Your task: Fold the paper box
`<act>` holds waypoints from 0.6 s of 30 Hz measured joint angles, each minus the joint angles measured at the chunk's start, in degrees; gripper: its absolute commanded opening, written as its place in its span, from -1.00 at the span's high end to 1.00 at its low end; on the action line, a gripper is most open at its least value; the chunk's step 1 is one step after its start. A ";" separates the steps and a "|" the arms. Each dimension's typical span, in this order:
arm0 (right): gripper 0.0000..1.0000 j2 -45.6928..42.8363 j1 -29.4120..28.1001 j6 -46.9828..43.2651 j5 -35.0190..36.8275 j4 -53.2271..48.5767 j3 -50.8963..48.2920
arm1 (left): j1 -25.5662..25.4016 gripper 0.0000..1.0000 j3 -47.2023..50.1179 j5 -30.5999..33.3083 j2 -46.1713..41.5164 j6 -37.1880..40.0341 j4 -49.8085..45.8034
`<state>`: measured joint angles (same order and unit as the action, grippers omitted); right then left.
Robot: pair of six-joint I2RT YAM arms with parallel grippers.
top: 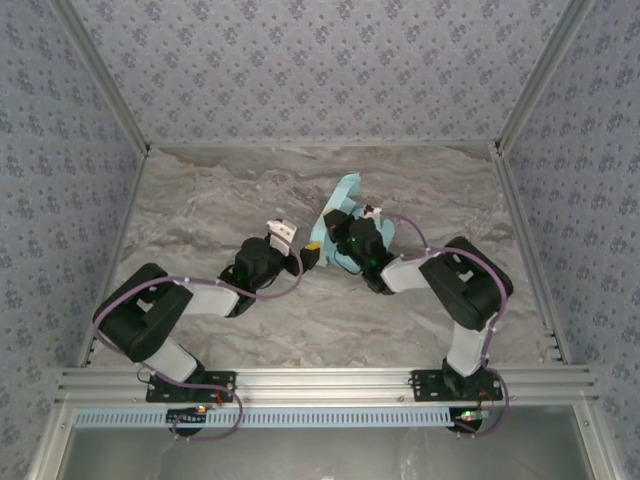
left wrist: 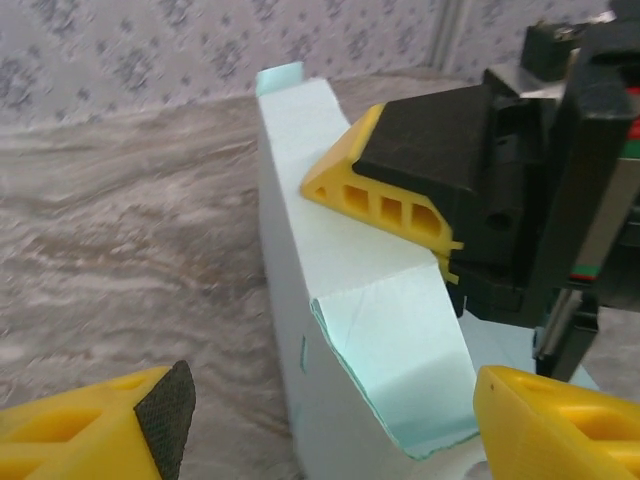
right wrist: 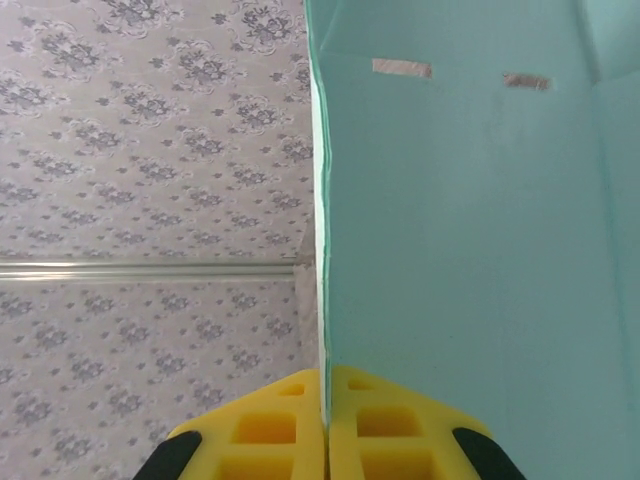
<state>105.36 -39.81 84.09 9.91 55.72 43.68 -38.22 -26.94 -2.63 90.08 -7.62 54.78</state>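
Grey marble worktop [top: 200,200] with flowery walls around, paper box [left wrist: 330,300] stood up in the middle, pinched tight by right end effector [right wrist: 325,385], left end effector [top: 298,244] wide apart just beside it, one flap bent, most folding not yet done.

paper box [right wrist: 470,250]: cut off btm edge | left fingers [left wrist: 110,425]: cut off btm

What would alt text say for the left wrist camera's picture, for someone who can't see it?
A pale aqua paper box, partly folded and held upright over a marbled table, is pinched near its top by the right gripper. The left gripper is open, its yellow fingers at the bottom corners.
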 measured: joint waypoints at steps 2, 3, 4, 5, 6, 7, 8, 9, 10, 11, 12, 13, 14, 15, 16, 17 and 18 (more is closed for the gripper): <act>0.78 3.08 -0.42 0.72 1.25 1.77 1.57 | 1.46 -0.50 0.00 0.48 0.79 -1.05 -0.52; 0.76 4.55 -0.42 1.20 1.42 3.04 2.03 | 2.54 -0.49 -0.09 0.52 0.83 -1.81 -0.98; 0.73 5.68 -0.39 1.64 1.46 4.26 2.36 | 3.65 -0.47 -0.35 0.35 0.83 -2.49 -1.68; 0.72 6.54 -0.33 2.05 1.42 5.44 2.56 | 4.46 -0.45 -0.92 0.09 0.83 -2.91 -2.75; 0.69 7.08 -0.28 2.34 1.36 6.38 2.58 | 5.29 -0.42 -1.97 -0.11 0.83 -3.04 -4.50; 0.66 7.23 -0.22 2.56 1.25 6.86 2.58 | 5.84 -0.40 -3.23 -0.26 0.83 -3.04 -6.51; 0.64 7.26 -0.17 2.60 1.18 7.13 2.58 | 6.10 -0.37 -4.68 -0.39 0.83 -2.99 -8.70; 0.61 7.26 -0.02 2.58 0.90 7.30 2.58 | 6.21 -0.36 -6.14 -0.70 0.83 -2.99 -10.58; 0.59 7.26 0.13 2.56 0.66 7.54 2.58 | 6.23 -0.34 -7.45 -1.07 0.87 -3.04 -12.13; 0.57 7.26 0.31 2.54 0.35 7.63 2.58 | 6.25 -0.34 -8.24 -1.44 0.94 -3.04 -12.98; 0.56 7.26 0.55 2.51 -0.09 7.74 2.58 | 6.29 -0.34 -8.98 -2.21 1.18 -3.41 -13.73; 0.56 7.26 0.79 2.49 -0.50 7.76 2.58 | 6.34 -0.33 -9.49 -2.84 1.53 -3.69 -14.53; 0.55 7.26 0.96 2.49 -0.85 7.76 2.58 | 6.34 -0.33 -9.88 -3.56 1.95 -4.09 -15.45; 0.54 7.26 1.14 2.49 -1.20 7.74 2.58 | 6.34 -0.32 -10.25 -4.28 2.43 -4.39 -16.52; 0.52 7.26 1.33 2.47 -1.62 7.74 2.58 | 6.36 -0.31 -10.64 -5.11 2.86 -4.83 -17.68; 0.51 7.26 1.46 2.47 -1.90 7.74 2.58 | 6.40 -0.31 -11.04 -5.70 3.04 -4.94 -18.51; 0.50 7.26 1.62 2.38 -2.27 7.74 2.58 | 6.40 -0.30 -11.58 -6.29 3.04 -5.07 -20.00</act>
<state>112.62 -38.20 86.48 7.64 63.46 46.26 -31.81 -38.52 -8.93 93.12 -12.69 34.79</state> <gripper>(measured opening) 0.241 0.658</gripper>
